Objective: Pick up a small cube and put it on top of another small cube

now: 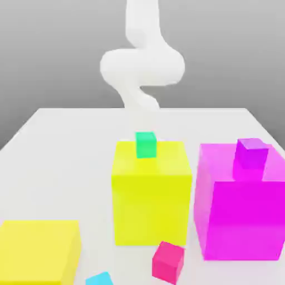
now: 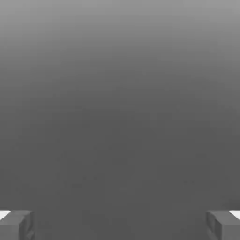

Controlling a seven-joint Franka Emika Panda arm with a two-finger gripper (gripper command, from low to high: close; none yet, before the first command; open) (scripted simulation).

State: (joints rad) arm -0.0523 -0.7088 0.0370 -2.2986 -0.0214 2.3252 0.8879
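The small cyan cube [image 1: 100, 278] lies at the table's near edge, partly cut off by the exterior view's lower border. The other small cube, crimson-pink [image 1: 168, 261], sits to its right on the table, just in front of the gap between the big yellow block [image 1: 150, 195] and the big magenta block [image 1: 239, 211]. My white arm [image 1: 142, 67] rises behind the big yellow block, well away from both cubes. In the hand view my gripper [image 2: 120, 225] is open: its grey fingertips [image 2: 16, 226] stand wide apart with nothing between them, in front of plain grey background.
A tiny green cube [image 1: 146, 145] sits on top of the big yellow block. A tiny purple cube [image 1: 250, 153] rests on the magenta block. A second yellow block [image 1: 36, 250] fills the near left corner of the white table [image 1: 55, 167].
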